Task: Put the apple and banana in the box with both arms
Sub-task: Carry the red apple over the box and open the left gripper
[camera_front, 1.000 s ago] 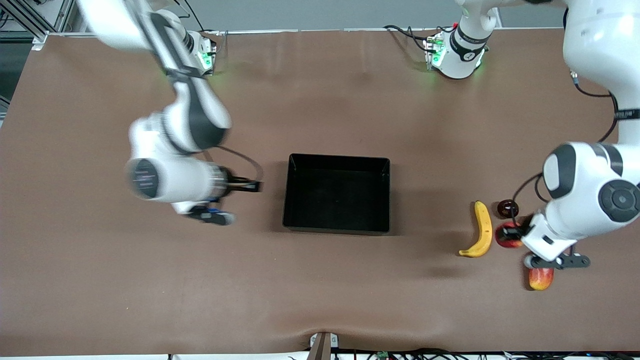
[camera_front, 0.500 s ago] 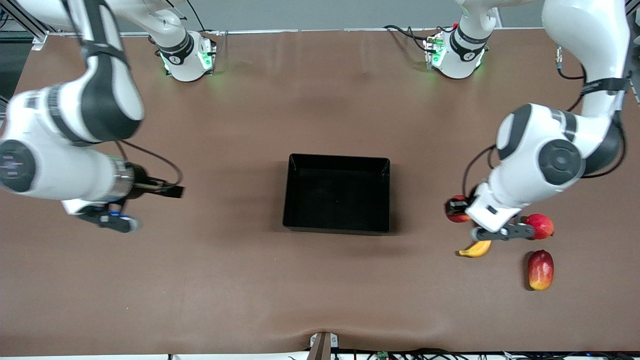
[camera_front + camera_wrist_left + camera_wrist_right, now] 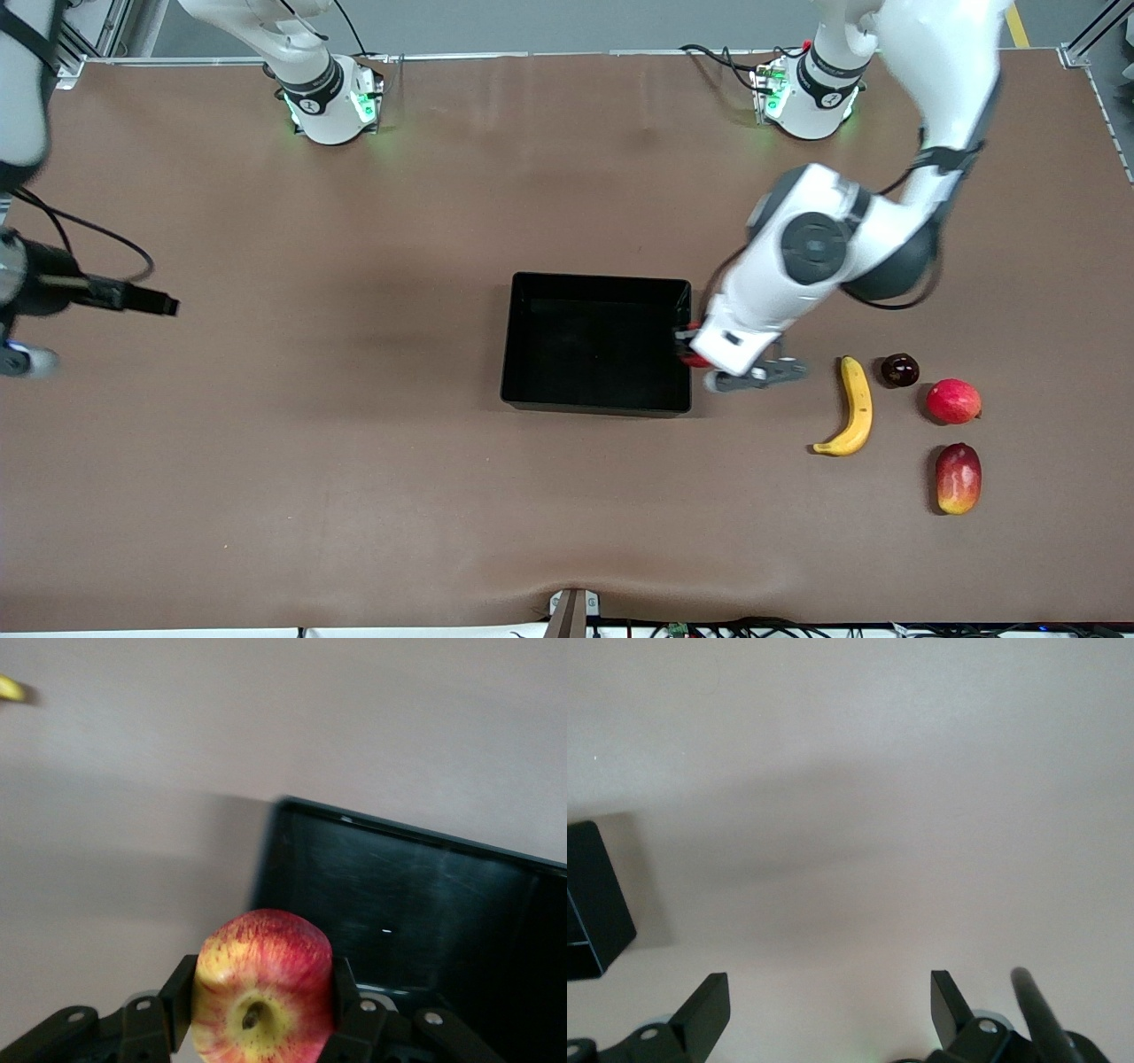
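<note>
The apple [image 3: 261, 988], red with yellow speckled patches, sits between the fingers of my left gripper [image 3: 261, 1014], which is shut on it. In the front view this left gripper [image 3: 692, 347] hangs over the wall of the black box [image 3: 595, 292] at the left arm's end, and only a red sliver of the apple [image 3: 695, 360] shows. Inside, the box [image 3: 416, 895] holds nothing. The banana [image 3: 855, 406] lies on the table between the box and the other fruits. My right gripper [image 3: 830, 1005] is open over bare table at the right arm's end [image 3: 166, 307].
A small dark fruit [image 3: 899, 369], a plain pink-red round fruit [image 3: 953, 400] and a red-yellow mango-like fruit [image 3: 958, 478] lie beside the banana toward the left arm's end. The box's corner [image 3: 594, 904] shows in the right wrist view.
My left arm lifted the apple from among the fruits and carried it to the box's edge. My right arm swung away from the box toward its own end, its jaws widening.
</note>
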You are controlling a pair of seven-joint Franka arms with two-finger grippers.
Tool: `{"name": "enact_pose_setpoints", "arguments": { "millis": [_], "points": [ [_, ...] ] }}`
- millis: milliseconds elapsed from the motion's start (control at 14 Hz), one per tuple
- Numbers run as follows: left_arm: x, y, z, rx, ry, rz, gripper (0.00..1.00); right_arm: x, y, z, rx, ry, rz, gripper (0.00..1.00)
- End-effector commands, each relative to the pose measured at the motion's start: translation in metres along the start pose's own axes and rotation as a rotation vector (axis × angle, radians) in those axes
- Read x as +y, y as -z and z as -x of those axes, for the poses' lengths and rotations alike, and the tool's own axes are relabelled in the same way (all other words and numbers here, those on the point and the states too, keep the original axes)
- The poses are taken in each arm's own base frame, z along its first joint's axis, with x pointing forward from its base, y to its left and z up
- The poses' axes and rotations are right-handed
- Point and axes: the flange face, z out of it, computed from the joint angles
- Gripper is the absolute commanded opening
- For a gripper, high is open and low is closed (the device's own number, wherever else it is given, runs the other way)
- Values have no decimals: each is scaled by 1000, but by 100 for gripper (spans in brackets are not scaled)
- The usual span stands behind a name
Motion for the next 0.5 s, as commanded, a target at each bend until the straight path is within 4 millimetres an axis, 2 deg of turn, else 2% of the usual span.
{"name": "enact_pose_setpoints", "arguments": {
  "millis": [0, 71, 143, 286, 429],
  "points": [
    [32, -28, 21, 31, 11, -17, 0, 7, 2, 27, 8, 35, 12, 100],
    [48, -48, 38, 32, -8, -46, 0, 10, 3, 35, 17, 39, 0, 100],
    [56, -68, 48, 40, -8, -81, 0, 7, 3, 45, 46, 49, 1, 100],
    [61, -101, 56, 51, 17, -128, 0, -1, -4, 68, 116, 112, 74, 100],
    [63, -129, 65, 39, 10, -159, 0, -2, -8, 75, 132, 187, 91, 100]
  ]
}}
